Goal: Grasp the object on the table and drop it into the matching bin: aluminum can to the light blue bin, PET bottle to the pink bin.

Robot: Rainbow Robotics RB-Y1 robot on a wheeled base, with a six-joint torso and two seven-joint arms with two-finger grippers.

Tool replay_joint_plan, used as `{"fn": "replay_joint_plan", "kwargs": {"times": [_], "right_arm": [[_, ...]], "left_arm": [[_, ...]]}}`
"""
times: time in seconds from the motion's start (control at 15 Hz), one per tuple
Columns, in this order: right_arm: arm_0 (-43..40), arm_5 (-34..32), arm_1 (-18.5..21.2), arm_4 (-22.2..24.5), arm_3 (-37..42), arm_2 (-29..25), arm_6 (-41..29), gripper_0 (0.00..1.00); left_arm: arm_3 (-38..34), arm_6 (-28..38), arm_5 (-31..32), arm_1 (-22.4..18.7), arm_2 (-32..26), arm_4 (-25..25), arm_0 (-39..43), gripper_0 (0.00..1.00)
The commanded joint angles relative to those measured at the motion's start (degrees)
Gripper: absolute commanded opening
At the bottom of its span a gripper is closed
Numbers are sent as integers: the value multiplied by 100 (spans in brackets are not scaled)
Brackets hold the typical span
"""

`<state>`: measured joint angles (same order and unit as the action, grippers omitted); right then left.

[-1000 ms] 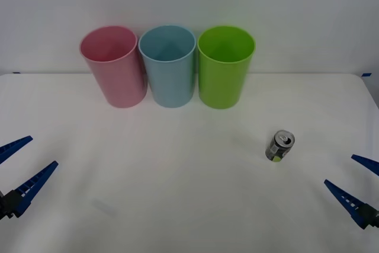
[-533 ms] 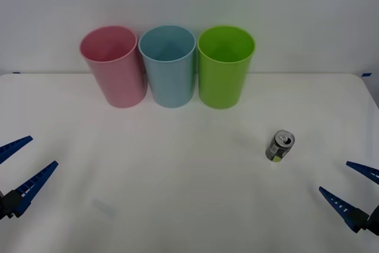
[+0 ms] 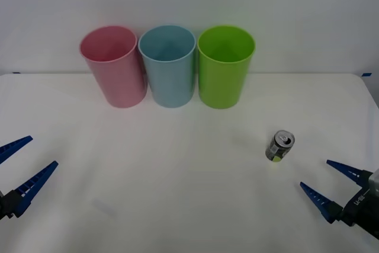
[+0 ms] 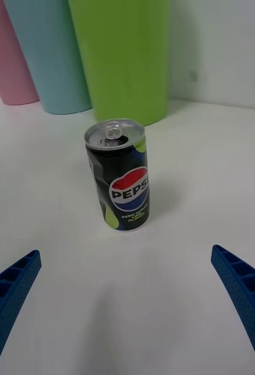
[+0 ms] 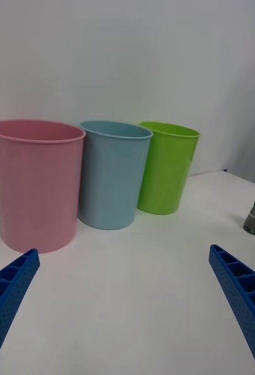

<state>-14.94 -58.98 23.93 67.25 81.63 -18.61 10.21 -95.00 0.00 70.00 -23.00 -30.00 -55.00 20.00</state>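
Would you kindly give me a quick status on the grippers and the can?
Right gripper open, near the can. Left gripper open, parked at the table's left edge. Can upright, ungrasped. Path to light blue bin unobstructed.

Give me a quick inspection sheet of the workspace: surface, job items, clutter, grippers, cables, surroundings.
Surface: white table, bare and dry.
Job's things: aluminum can upright on the robot's right; pink bin, light blue bin and lime green bin in a row at the back.
Clutter: nothing seen.
Grippers: right gripper open, low near the can, apart from it; left gripper open at the left edge.
Cables: nothing seen.
Surroundings: plain white wall.
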Motion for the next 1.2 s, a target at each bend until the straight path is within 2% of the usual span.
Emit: {"fn": "replay_joint_plan", "kwargs": {"times": [0.07, 0.67, 0.87, 1.2], "right_arm": [[78, 62, -169, -2, -42, 51, 131, 100], [263, 554, -644, -2, -51, 297, 535, 100], [641, 467, -662, -72, -639, 341, 702, 100], [1080, 563, -714, -90, -1158, 367, 957, 100]], "left_arm": [[0, 0, 0, 0, 0, 0, 0, 100], [0, 0, 0, 0, 0, 0, 0, 100], [0, 0, 0, 0, 0, 0, 0, 100], [0, 0, 0, 0, 0, 0, 0, 100]]}}
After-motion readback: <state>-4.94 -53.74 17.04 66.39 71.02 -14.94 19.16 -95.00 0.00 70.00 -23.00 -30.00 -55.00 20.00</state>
